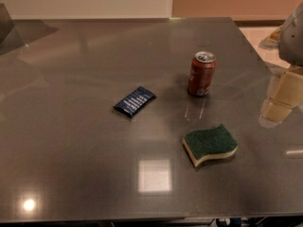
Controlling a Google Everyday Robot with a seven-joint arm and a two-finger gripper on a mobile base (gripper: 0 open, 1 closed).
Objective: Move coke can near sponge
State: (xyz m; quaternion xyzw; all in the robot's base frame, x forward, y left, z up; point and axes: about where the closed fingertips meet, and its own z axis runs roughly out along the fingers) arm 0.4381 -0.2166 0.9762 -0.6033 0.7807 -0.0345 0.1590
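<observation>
The can (201, 73) stands upright right of centre, just beyond the sponge (210, 144) and apart from it. The gripper (283, 97) is at the right edge, clear of both. It is released, not clenched.

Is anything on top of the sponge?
Nothing lies on the sponge; its green top is bare, its underside hidden. The tool is off at the right edge.

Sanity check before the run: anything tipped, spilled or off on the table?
Nothing stands out. The coke can stands upright, no spill; the sponge and blue packet lie flat. The gripper is at the view's right edge, touching none of them.
</observation>
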